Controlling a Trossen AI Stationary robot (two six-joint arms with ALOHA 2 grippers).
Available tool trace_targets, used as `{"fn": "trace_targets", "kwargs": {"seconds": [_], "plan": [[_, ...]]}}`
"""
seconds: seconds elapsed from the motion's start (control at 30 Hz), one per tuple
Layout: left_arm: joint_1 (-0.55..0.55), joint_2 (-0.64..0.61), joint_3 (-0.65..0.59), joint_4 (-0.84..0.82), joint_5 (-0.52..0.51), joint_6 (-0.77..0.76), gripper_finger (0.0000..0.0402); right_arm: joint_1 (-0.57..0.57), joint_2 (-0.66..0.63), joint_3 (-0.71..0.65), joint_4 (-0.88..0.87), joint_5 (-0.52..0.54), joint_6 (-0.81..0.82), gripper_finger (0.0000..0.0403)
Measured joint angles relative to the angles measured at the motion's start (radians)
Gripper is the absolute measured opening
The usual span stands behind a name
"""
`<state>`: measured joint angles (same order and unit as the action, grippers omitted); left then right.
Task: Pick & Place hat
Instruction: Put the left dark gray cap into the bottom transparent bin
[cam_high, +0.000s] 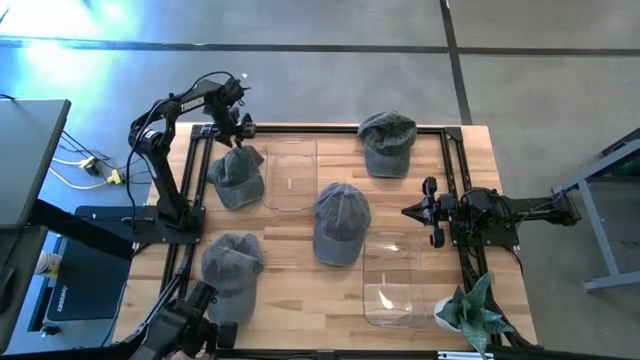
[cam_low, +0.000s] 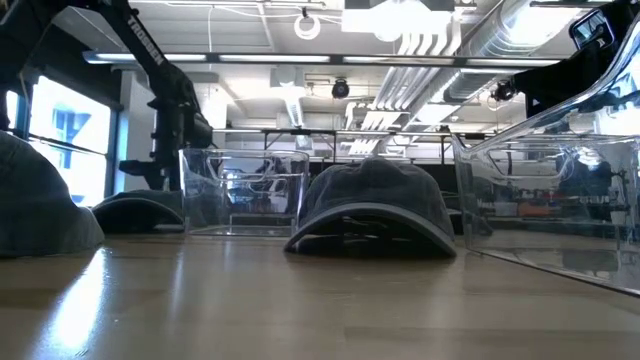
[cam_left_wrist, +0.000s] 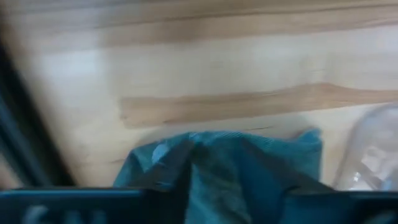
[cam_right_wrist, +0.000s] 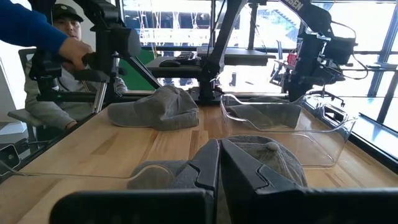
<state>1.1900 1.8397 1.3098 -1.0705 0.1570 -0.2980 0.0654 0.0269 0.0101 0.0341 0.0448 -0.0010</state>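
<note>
— What lies nearest?

— Wooden table (cam_high: 300, 290), pale planks with a dark frame, on a grey concrete floor. Four grey hats rest on it. Take the middle hat (cam_high: 340, 222) as the landmark.

— And around it?

— One clear bin (cam_high: 290, 175) sits just beside it toward the left arm; another clear bin (cam_high: 390, 280) sits near it toward the plant (cam_high: 470, 310). Behind the table the low view shows windows and ceiling ducts, and a person (cam_right_wrist: 53, 81) sits beyond it.

— The grippers?

— Left gripper (cam_high: 236, 135) is closing on a hat (cam_high: 237, 178) beyond the first bin. Right gripper (cam_high: 413, 211) hangs beside the middle hat, its fingers pressed together, holding nothing.
</note>
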Motion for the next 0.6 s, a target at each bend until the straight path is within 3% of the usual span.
{"fn": "trace_targets", "kwargs": {"seconds": [0.1,0.17,0.37,0.6], "plan": [[0.001,0.000,0.000,0.029,0.072,0.045,0.0035,0.000,0.000,0.000,0.000,0.000,0.000,0.0012],[0.001,0.000,0.000,0.032,0.113,0.059,0.0010,0.000,0.000,0.000,0.000,0.000,0.000,0.0012],[0.000,-0.025,0.049,-0.083,0.158,0.145,0.0002,0.000,0.000,0.000,0.000,0.001,0.000,0.0012],[0.000,-0.094,0.156,-0.189,0.148,0.443,0.0005,0.000,0.000,0.000,0.000,0.001,0.000,0.0012]]}}
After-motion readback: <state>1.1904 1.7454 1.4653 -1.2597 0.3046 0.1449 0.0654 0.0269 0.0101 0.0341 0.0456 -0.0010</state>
